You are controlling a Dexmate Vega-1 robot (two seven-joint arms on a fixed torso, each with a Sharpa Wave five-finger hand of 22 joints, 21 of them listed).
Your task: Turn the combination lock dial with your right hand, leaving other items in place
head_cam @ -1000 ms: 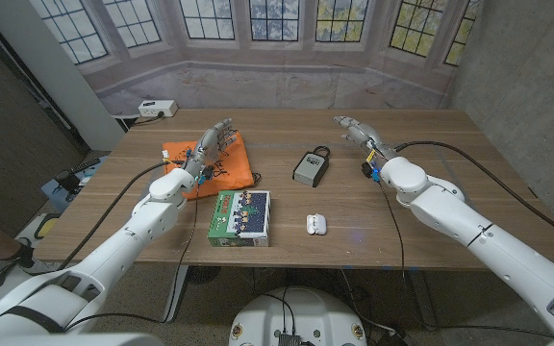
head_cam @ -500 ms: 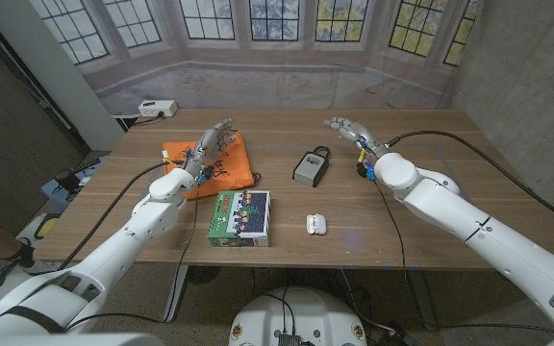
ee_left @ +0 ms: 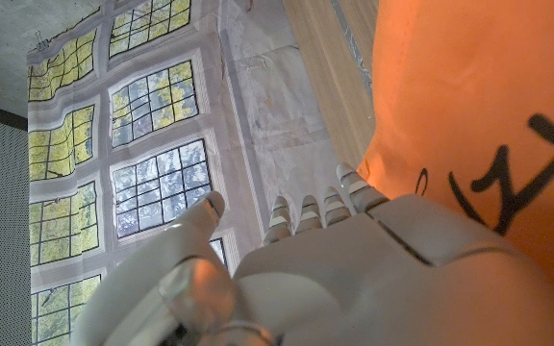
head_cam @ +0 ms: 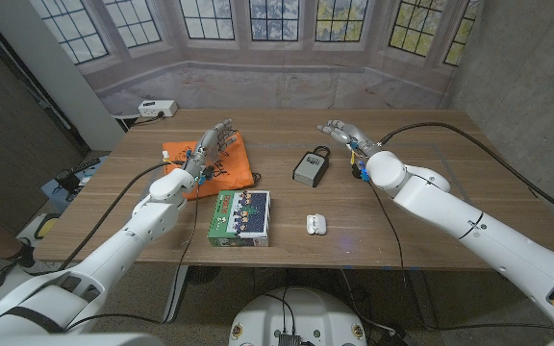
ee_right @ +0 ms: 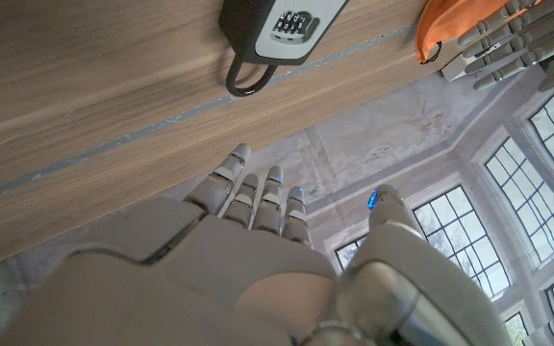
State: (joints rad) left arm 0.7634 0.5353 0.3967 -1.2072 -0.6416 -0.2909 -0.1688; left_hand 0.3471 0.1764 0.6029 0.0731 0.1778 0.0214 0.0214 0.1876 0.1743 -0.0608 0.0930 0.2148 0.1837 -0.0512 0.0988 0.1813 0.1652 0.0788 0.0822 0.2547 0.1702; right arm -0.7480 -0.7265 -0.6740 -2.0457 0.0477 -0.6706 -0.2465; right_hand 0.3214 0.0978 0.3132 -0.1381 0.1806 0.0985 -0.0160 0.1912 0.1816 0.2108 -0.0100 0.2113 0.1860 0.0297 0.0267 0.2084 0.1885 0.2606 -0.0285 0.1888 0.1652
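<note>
Right hand (head_cam: 342, 132) moved leftward, fingers (head_cam: 329, 126) near combination lock (head_cam: 309, 166), apart

Right hand (head_cam: 339, 130) open, fingers spread.

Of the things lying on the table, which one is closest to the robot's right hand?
The grey combination lock, with its black shackle pointing toward the right hand. The white earbud case, green box and orange bag lie farther off.

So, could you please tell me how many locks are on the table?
1: the combination lock lies mid-table, between the orange bag and the right robot hand.
</note>
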